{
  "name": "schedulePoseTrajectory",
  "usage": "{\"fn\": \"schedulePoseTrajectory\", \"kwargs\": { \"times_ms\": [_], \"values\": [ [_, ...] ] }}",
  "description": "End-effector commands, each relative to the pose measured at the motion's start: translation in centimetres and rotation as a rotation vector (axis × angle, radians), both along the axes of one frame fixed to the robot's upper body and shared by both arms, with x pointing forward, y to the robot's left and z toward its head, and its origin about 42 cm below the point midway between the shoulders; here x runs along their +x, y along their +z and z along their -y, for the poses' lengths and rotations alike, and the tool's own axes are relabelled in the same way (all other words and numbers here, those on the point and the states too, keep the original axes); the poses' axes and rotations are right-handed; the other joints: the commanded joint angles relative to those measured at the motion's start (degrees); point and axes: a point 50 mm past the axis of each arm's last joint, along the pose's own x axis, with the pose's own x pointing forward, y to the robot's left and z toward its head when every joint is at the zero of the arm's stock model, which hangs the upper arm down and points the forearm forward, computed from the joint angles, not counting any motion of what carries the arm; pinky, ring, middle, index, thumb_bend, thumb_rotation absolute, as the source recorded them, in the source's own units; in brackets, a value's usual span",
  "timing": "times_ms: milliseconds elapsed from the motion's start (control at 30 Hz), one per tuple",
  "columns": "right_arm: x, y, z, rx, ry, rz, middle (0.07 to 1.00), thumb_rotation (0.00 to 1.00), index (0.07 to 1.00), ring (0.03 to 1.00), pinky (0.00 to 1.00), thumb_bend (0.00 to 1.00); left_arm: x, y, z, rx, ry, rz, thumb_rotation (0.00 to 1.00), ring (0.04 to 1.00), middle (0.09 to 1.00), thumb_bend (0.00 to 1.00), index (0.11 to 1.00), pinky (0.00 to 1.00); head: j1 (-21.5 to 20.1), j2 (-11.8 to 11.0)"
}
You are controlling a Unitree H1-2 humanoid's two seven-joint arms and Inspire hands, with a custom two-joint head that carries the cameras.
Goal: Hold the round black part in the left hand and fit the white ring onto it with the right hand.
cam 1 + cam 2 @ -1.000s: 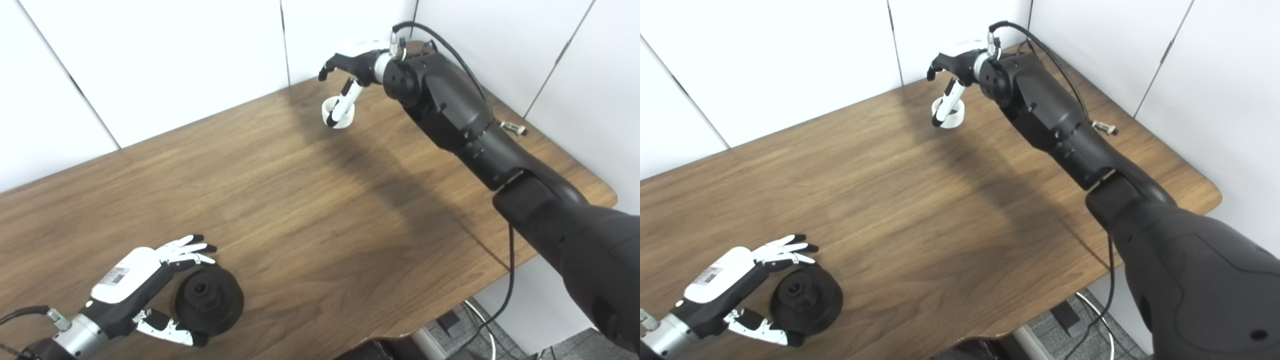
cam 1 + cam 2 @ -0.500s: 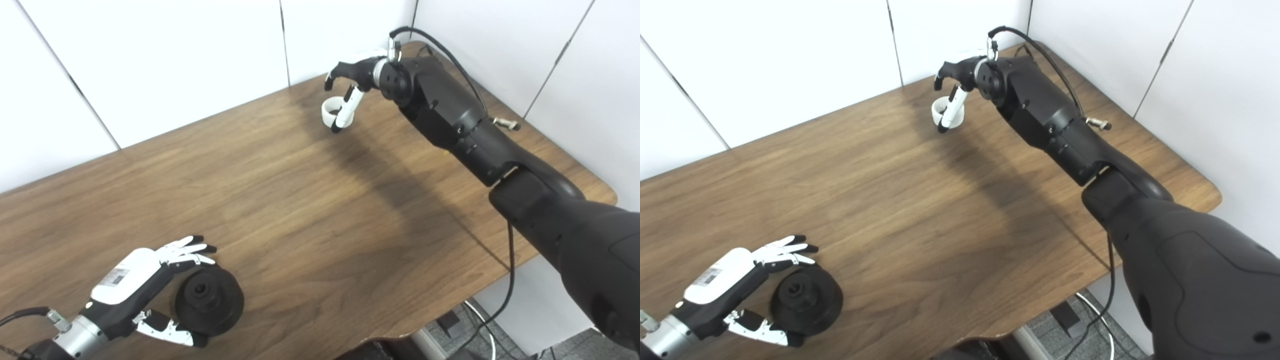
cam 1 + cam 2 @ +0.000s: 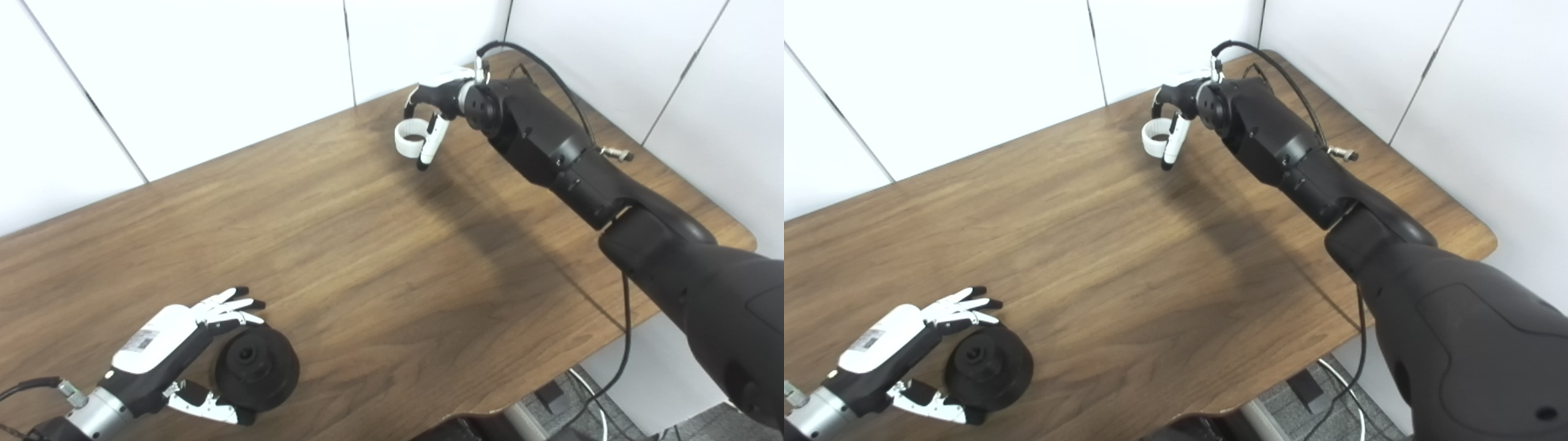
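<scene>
The round black part lies flat on the wooden table at the near left, its centre hole facing up. My left hand brackets it, straight fingers along its far rim and the thumb at its near edge, without a closed grip. At the far side of the table my right hand is open around the white ring. The ring stands on the wood between a curled finger and the thumb, its opening facing up.
White wall panels close off the table's far side and right side. A black cable hangs past the table's right front edge. My right forearm stretches over the table's right part and casts a shadow on the wood.
My right hand has come down around the ring, its thumb moving from over the ring to its near right side, drawing back slightly. The left hand and black part have not moved.
</scene>
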Motion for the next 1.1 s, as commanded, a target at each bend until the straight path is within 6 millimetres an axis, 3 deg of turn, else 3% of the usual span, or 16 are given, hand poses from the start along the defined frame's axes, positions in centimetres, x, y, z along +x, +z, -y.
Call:
{"fn": "schedulePoseTrajectory", "kwargs": {
  "times_ms": [0,900,1067],
  "values": [
    [1.0,3.2,0.5,-0.022,0.0,0.106,0.926,0.23,0.803,0.909,0.89,0.91,-0.1,0.4,-0.6,0.055,-0.008,0.01,0.08,0.974,0.894,0.52,0.491,0.93,-0.06,0.14],
    [2.7,-0.7,-1.2,0.004,0.026,0.185,0.849,0.2,0.729,0.868,0.79,0.82,-0.6,0.7,-0.8,0.056,0.011,0.001,0.08,0.982,0.899,0.52,0.491,0.95,1.94,1.31],
    [3.0,-1.3,-1.6,0.007,0.035,0.201,0.826,0.19,0.679,0.851,0.78,0.79,-0.8,0.7,-0.9,0.051,0.011,0.0,0.07,0.982,0.898,0.52,0.49,0.94,2.05,1.52]
  ]
}}
